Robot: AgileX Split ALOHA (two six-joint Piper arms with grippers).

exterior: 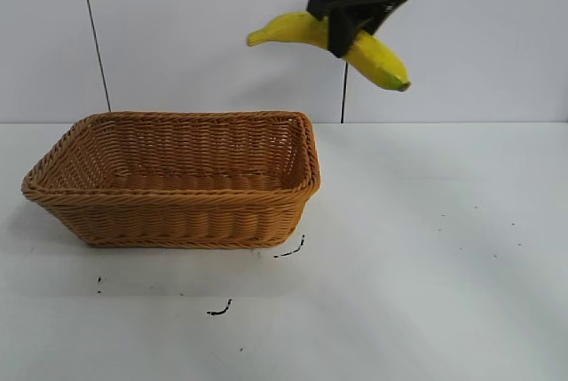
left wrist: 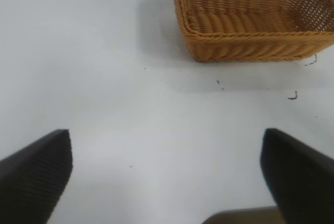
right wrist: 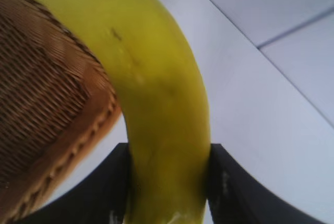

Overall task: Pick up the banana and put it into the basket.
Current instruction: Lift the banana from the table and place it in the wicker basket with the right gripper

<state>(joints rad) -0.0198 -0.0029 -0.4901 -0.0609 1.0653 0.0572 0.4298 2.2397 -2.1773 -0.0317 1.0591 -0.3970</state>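
1. Aloft, the right pincer [exterior: 348,30] is gripping the banana [exterior: 382,59] mid-length, above the table [exterior: 444,248] and just past the basket [exterior: 177,181] at its right end.
2. Advisably, it should be carrying the fruit over the middle, aligning it lengthwise, lowering before releasing.
3. Meanwhile, the basket is sitting empty; the left pincer [left wrist: 167,177] is idling wide open.

In front of me is a smooth white table top [exterior: 426,248], evenly lit, with only soft shadows on it. Near its front edge I see some small black marks [exterior: 219,310], one curved like a hook, and a few tiny dark specks toward the right edge. Behind the far edge stands a plain pale grey wall [exterior: 177,26]. A thin dark line [exterior: 93,30] runs down it at the left.
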